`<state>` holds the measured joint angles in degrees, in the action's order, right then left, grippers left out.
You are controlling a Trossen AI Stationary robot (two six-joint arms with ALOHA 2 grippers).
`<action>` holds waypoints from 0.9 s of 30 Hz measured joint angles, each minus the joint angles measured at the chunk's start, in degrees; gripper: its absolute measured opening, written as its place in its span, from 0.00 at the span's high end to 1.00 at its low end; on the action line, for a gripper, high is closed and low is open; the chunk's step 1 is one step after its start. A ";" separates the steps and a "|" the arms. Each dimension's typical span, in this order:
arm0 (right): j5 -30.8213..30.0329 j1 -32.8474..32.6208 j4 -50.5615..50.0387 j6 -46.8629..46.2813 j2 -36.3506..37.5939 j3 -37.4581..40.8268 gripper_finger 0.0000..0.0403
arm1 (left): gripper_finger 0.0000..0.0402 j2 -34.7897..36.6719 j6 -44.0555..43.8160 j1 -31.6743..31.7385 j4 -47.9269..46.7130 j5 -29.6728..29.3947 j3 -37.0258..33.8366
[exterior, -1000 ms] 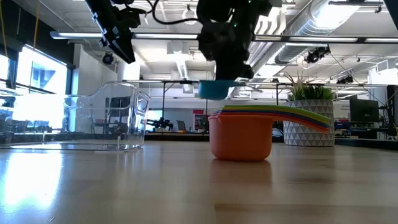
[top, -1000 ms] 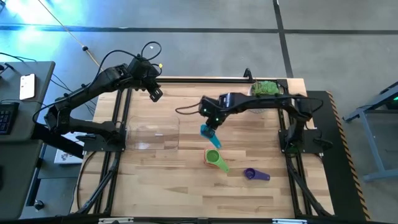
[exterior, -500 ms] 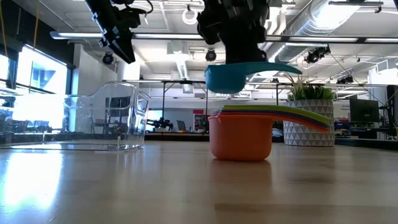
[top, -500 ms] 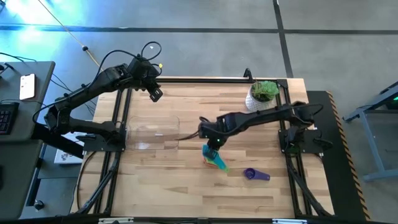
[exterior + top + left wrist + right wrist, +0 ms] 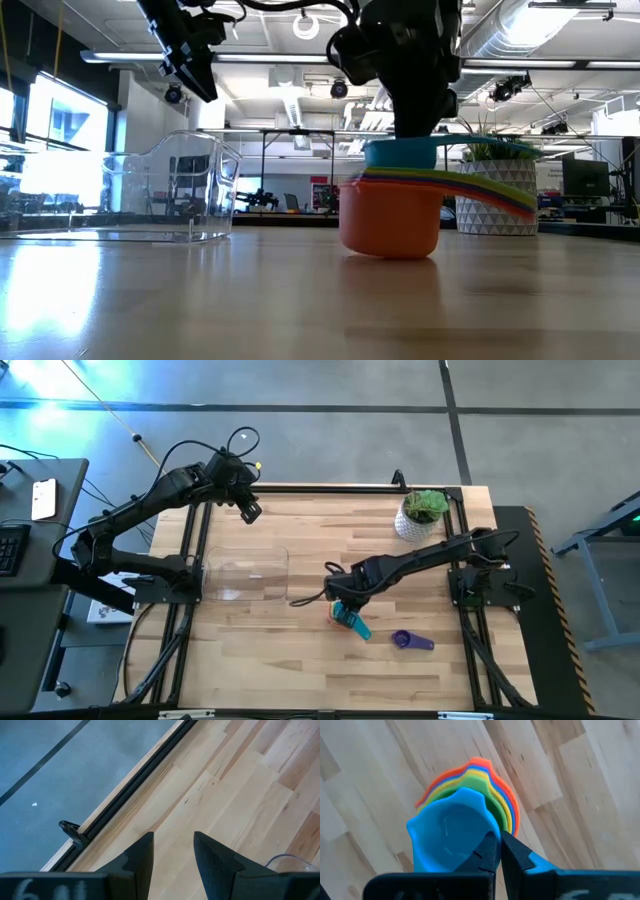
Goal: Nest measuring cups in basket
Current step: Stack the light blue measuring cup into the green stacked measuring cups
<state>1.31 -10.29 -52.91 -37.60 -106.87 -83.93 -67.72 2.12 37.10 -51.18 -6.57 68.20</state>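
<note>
At the far left of the counter (image 5: 260, 660) the left gripper (image 5: 250, 512) hangs in the air above the back edge, waiting; its two fingers (image 5: 142, 857) stand apart with only bare wood between them, holding nothing. Just in front of it and a little toward the middle, the basket (image 5: 245, 578) rests on the counter with no cup visible inside it. Further right, near the counter's centre, the right gripper (image 5: 343, 603) is down over the stack of nested cups (image 5: 392, 212), its fingers (image 5: 487, 855) pinched tight on the thin rim of the cyan cup (image 5: 451, 832). In the low view the cyan cup's bowl sits at the top of the stack, standing above the coloured rims beneath; whether it is fully seated I cannot tell. The orange cup (image 5: 390, 218) forms the bottom of the stack and appears tipped slightly on the wood. To the right of the stack the purple cup (image 5: 405, 640) lies alone on the counter, apart from the others. The white pot with the plant (image 5: 420, 512) stands at the back right corner. The step in hand looks to be nesting the cyan cup into the stack. Next, I judge, the right fingers must part to let the rim go, lift clear without dragging the stack, and then reach for the purple cup; the whole stack is not yet in the basket.
</note>
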 joint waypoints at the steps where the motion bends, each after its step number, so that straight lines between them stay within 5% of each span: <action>1: -0.22 0.01 0.27 0.01 0.00 0.05 1.00 | 0.67 0.00 0.01 -0.01 0.00 0.02 0.00; 27: -2.68 0.27 0.88 2.55 0.00 0.05 0.86 | 0.67 0.00 0.01 -0.02 0.00 0.00 0.00</action>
<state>-1.36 -10.02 -52.03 -35.06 -106.87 -83.88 -67.72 2.13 37.08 -51.18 -6.57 68.20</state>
